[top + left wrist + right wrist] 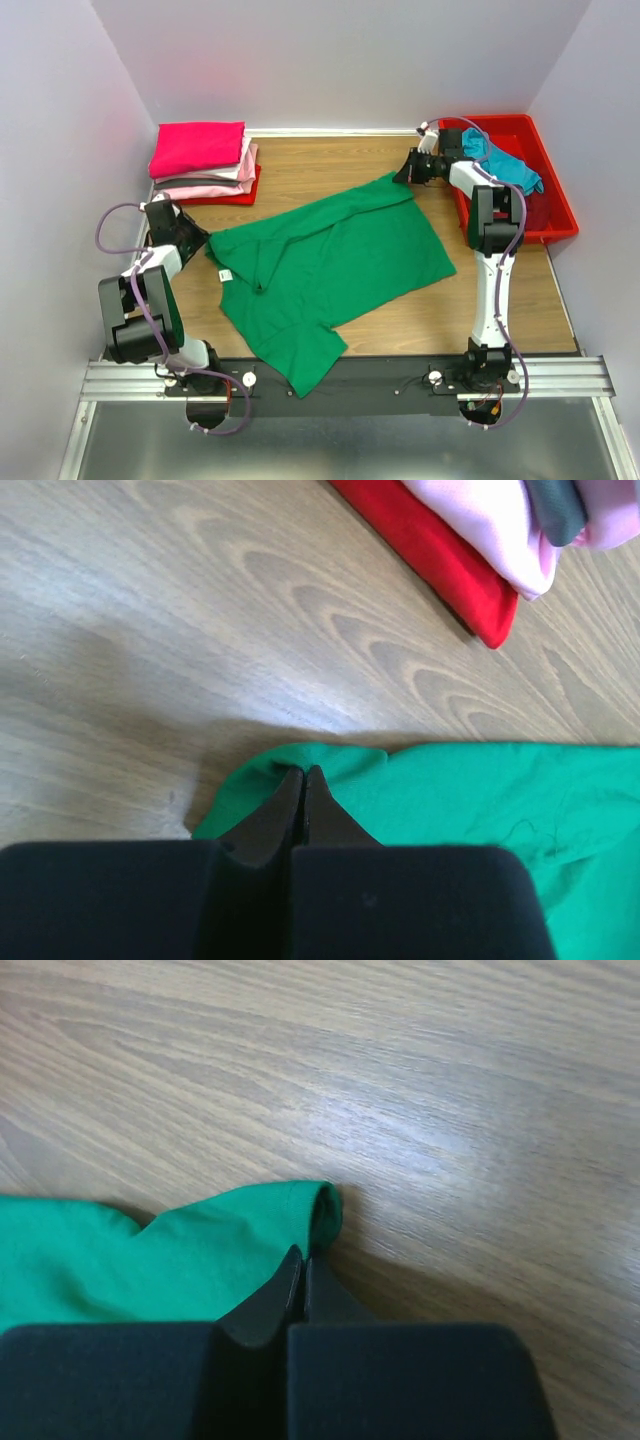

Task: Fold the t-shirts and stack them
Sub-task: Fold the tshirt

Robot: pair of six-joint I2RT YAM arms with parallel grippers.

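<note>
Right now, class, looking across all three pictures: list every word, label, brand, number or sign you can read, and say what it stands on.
No text can be read in any view.
white tag at the neck of the green t-shirt: too small to read.
The folded t-shirts, the red bin and the table show no print.
</note>
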